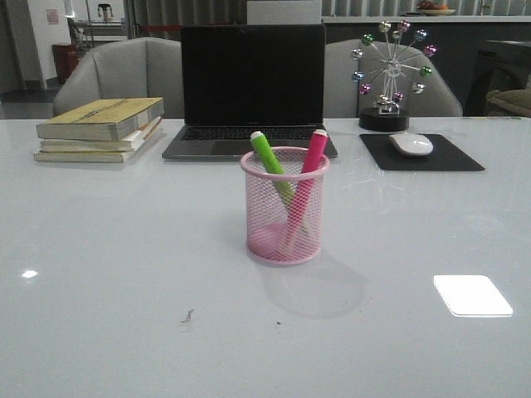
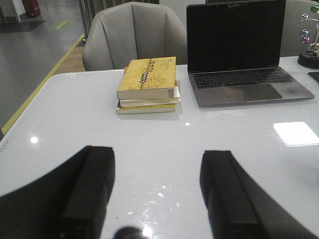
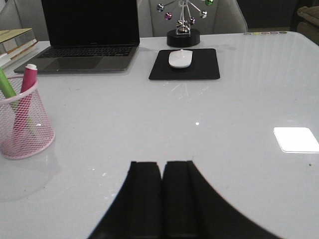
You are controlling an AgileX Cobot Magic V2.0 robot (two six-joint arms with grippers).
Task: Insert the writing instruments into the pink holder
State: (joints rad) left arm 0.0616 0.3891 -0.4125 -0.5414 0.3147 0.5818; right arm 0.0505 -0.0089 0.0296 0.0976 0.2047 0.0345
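The pink holder (image 1: 284,220) stands upright in the middle of the white table, also seen in the right wrist view as the pink holder (image 3: 22,124). Inside it lean a green marker (image 1: 269,157) and a pink marker (image 1: 310,159), tips above the rim; the right wrist view shows the green marker (image 3: 7,87) and pink marker (image 3: 26,87). Neither arm shows in the front view. My left gripper (image 2: 157,159) is open over bare table, holding nothing. My right gripper (image 3: 162,167) is shut with nothing between its fingers, well away from the holder.
A black laptop (image 1: 251,91) stands open behind the holder. A stack of yellow books (image 1: 101,128) lies at the back left. A white mouse (image 1: 411,144) on a black pad (image 1: 421,154) and a ferris-wheel ornament (image 1: 388,75) sit at the back right.
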